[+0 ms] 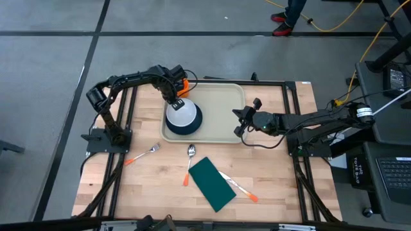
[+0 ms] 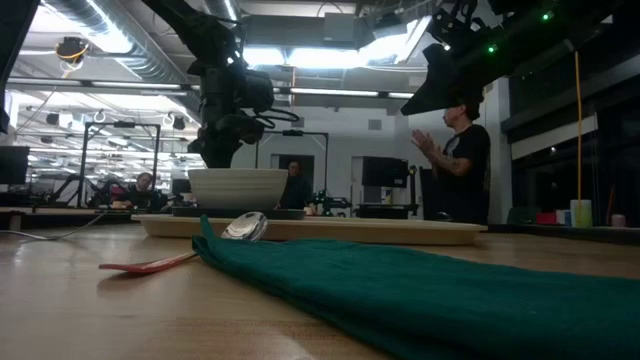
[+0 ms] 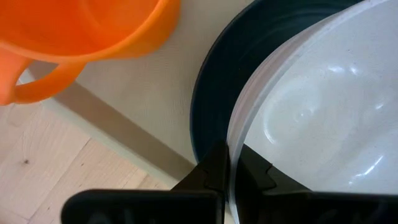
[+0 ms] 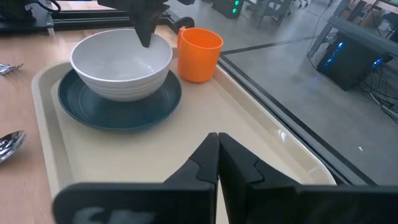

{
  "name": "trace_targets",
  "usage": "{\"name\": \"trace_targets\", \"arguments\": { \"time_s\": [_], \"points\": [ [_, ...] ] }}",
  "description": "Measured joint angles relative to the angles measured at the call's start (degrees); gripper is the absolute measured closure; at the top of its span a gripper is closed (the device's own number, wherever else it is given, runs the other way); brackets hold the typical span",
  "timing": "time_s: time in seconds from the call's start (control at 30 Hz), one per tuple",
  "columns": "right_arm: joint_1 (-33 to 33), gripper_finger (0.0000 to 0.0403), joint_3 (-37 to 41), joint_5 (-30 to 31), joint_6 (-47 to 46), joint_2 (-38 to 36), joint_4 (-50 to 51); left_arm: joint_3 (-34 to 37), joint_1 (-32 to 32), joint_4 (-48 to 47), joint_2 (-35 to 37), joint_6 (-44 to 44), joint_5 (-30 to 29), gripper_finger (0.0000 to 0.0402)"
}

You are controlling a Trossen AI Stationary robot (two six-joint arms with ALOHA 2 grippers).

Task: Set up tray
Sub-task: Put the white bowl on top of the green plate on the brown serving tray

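Note:
The beige tray [image 1: 221, 102] lies at the table's far middle. On its left half a dark round plate [image 4: 118, 102] carries a white bowl [image 4: 121, 62]. An orange cup [image 4: 199, 53] stands at the tray's far left corner. My left gripper [image 1: 176, 101] reaches down from above and is shut on the bowl's rim. My right gripper [image 1: 240, 122] hovers shut and holding nothing over the tray's right edge, its fingers [image 4: 217, 155] pointing toward the bowl. My left gripper pinches the bowl's rim [image 3: 234, 163] on the bowl's far left side, beside the cup. One finger [image 3: 256, 175] is inside the bowl and the other [image 3: 213, 172] outside. The fingers point down from above. The bowl stands upright on the dark plate [image 3: 217, 81].
On the bare wood nearer the front lie a fork [image 1: 145, 153] with an orange handle, a spoon [image 1: 191, 153], a dark green napkin [image 1: 212, 183] and another orange-handled utensil [image 1: 239, 187] beside it. People stand in the room beyond the table.

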State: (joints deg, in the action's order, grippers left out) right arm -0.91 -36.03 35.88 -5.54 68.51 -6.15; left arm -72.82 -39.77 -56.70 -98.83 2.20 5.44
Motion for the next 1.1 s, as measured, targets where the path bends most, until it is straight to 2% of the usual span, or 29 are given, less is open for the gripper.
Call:
{"name": "trace_targets", "arguments": {
  "time_s": [0.6, 1.1],
  "points": [
    [0.0, 0.0391, 0.0, -0.1, 0.0, 0.0, 0.0, 0.3, -0.1, 1.2, 0.0, 0.5, -0.1, 0.0398],
    [0.0, 0.0391, 0.0, -0.1, 0.0, 0.0, 0.0, 0.3, -0.1, 1.3, -3.2, -0.8, 0.9, 0.0398]
  ]
}}
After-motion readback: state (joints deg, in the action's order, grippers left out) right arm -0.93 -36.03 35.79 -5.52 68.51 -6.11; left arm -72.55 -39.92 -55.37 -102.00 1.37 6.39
